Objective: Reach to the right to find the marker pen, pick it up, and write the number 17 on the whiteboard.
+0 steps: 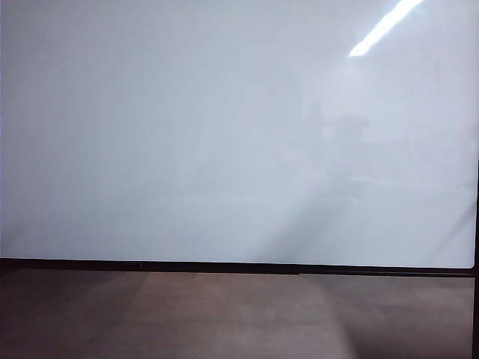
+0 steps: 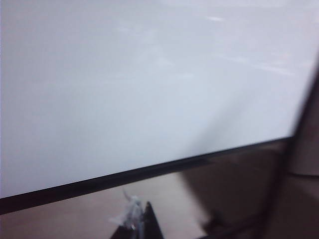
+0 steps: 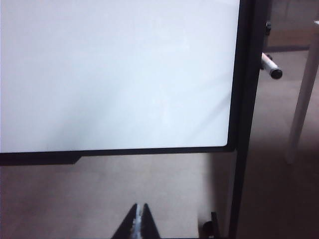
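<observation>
The whiteboard [image 1: 224,134] fills almost the whole exterior view, a glossy white sheet in a thin black frame, with a bright ceiling light strip [image 1: 385,26] mirrored near its upper right corner and a faint dark reflection lower on the right half. Its surface is blank. Below the frame runs a band of brown-grey surface [image 1: 224,314]. Neither arm shows in this view. In the right wrist view the right tool [image 3: 139,221] sits low and close to the camera, its two dark fingers pressed together with nothing between them, pointing toward the board's lower right corner [image 3: 227,144] above the brown-grey surface. Just past the board's right frame edge a marker pen [image 3: 269,65] pokes out (white barrel, dark cap end), only its end visible, the rest hidden behind the black frame; it lies well apart from the right tool. A pale upright post [image 3: 304,94] stands farther to that side. In the left wrist view the left tool [image 2: 137,221] appears only as a dark tip with a whitish scrap on it, blurred, and whether it is spread or pressed together cannot be told; it hangs just below the board's black bottom frame.
</observation>
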